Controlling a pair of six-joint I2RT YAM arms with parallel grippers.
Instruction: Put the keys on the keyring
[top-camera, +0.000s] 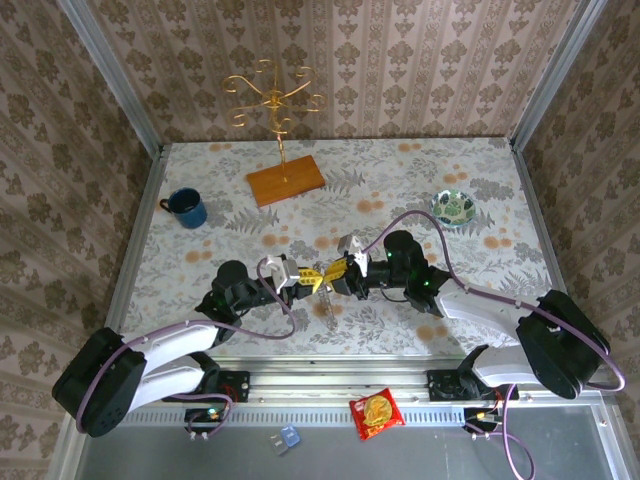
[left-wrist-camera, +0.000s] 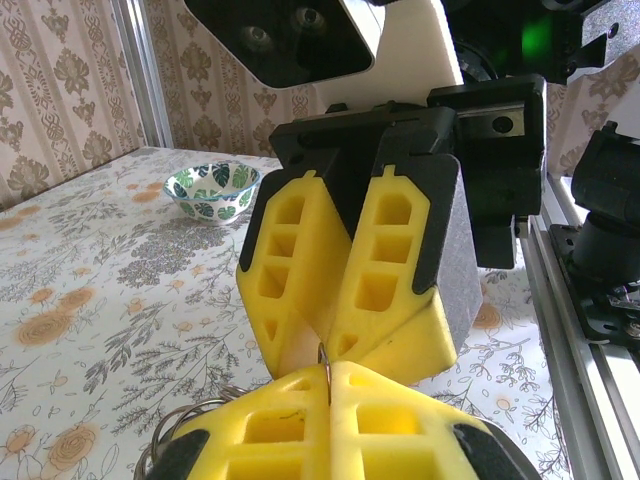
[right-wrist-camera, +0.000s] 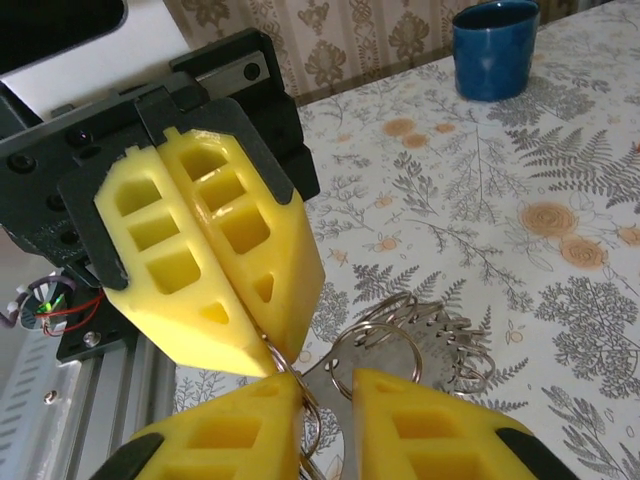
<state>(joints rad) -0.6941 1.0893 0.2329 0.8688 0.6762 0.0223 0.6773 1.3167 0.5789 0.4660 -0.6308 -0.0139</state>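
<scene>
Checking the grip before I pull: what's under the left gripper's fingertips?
A thin keyring loop comes out of the shut left gripper, with silvery keys bunched just below. The pinched stretch of wire is covered by its yellow pads.

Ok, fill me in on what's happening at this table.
The two arms meet tip to tip over the middle of the table. The left gripper is closed and the right gripper is still closing on thin wire of the keyring, held up between them. Whether any keys are threaded on yet is hard to tell.
</scene>
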